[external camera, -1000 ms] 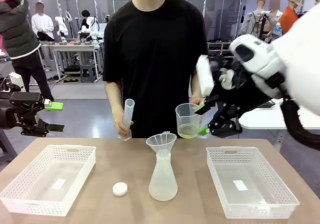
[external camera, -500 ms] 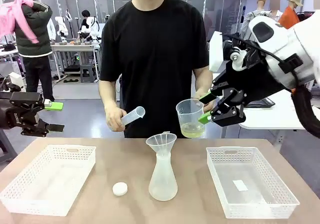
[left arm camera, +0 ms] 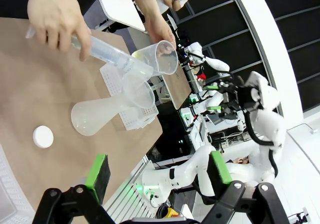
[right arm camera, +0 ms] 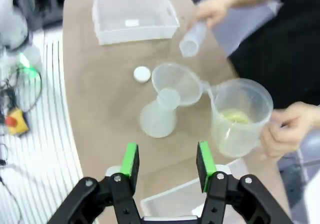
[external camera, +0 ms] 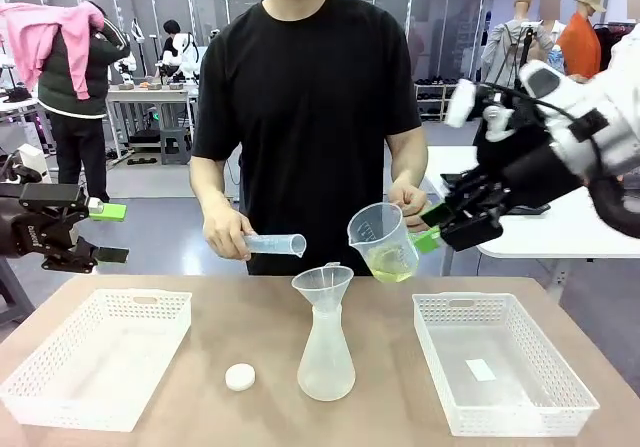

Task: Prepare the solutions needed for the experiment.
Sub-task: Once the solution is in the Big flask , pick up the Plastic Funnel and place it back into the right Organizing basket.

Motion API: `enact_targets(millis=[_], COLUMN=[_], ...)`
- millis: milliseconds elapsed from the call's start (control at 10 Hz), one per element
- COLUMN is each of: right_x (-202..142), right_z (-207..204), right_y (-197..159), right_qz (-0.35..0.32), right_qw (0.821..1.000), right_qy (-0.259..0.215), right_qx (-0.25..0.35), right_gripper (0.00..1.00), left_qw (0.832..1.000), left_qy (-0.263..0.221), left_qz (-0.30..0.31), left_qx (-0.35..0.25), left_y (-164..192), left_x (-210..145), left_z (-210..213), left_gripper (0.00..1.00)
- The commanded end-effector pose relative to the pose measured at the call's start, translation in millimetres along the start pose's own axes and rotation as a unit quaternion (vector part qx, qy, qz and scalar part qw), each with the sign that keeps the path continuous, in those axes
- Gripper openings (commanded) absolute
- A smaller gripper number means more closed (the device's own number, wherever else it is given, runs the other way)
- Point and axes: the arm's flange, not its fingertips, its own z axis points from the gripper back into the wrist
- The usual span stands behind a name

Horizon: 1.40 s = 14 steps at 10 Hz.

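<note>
Table (external camera: 400, 407), tan top.

1. Left basket (external camera: 60, 387), white lattice plastic, at the near left; a white slip lies flat on its floor.
2. Right basket (external camera: 445, 367), same make, at the near right; a like slip lies on its floor.
3. Cap (external camera: 240, 376), small, white and round, flat on the table between the left basket and the flask, touching neither.
4. Conical flask (external camera: 326, 362), translucent whitish plastic, upright at mid-table.
5. Funnel (external camera: 322, 285), translucent, seated upright in the flask's neck.
6. Beaker (external camera: 375, 232), clear with printed graduations, held in the air by a person's hand (external camera: 408, 202). It is tilted toward the funnel, just above and to the right of the funnel's rim.
7. The solutions (external camera: 392, 265), a shallow pale yellow-green liquid pooled in the beaker's lowered side.
8. Measuring cylinder (external camera: 280, 244), translucent, gripped by the person's other hand (external camera: 227, 232) and lying almost level, its mouth turned toward the funnel.
9. Left gripper (external camera: 112, 233), off the table's left edge, well apart from the labware; fingers spread, nothing between them.
10. Right gripper (external camera: 432, 225), in the air just right of the beaker; green-padded fingers released, grasping nothing.
11. Person in a black shirt (external camera: 310, 117), standing at the far side.
</note>
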Motion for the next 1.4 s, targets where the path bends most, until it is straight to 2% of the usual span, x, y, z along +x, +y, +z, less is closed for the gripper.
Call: enact_targets(millis=[0,100,200,300,500,600,800,1000,1100,1200,1300], right_x=[-28,-47,-64,-77,-97,-106,-110,-116,-119,-124,-124], right_z=[15,18,21,23,13,5,-5,-10,-11,-16,-16], right_y=[-29,-38,-37,-36,-35,-36,-39,-40,-40,-40,-40], right_qz=[-0.27,-0.346,-0.4,-0.469,-0.555,-0.582,-0.601,-0.594,-0.582,-0.599,-0.599], right_qw=[0.956,0.923,0.895,0.852,0.783,0.769,0.755,0.75,0.756,0.753,0.753], right_qy=[-0.088,-0.12,-0.128,-0.139,-0.119,-0.086,-0.042,-0.051,-0.057,-0.04,-0.04], right_qx=[0.072,0.115,0.151,0.186,0.253,0.25,0.261,0.287,0.295,0.27,0.27], right_gripper=[0.59,0.59,0.59,0.59,0.59,0.59,0.59,0.59,0.59,0.59,0.59], left_qw=[1.0,1.0,1.0,1.0,1.0,1.0,1.0,1.0,1.0,1.0,1.0], left_qy=[-0.007,-0.007,-0.007,-0.007,-0.007,-0.007,-0.007,-0.007,-0.007,-0.007,-0.007], left_qz=[-0.009,-0.009,-0.009,-0.009,-0.009,-0.009,-0.009,-0.009,-0.009,-0.009,-0.009], left_qx=[-0.013,-0.013,-0.013,-0.013,-0.013,-0.013,-0.013,-0.013,-0.013,-0.013,-0.013], left_y=[0,0,0,0,0,0,0,0,0,0,0], left_x=[1,1,1,1,1,1,1,1,1,1,1], left_z=[-2,-2,-2,-2,-2,-2,-2,-2,-2,-2,-2], left_gripper=[1.0,1.0,1.0,1.0,1.0,1.0,1.0,1.0,1.0,1.0,1.0])
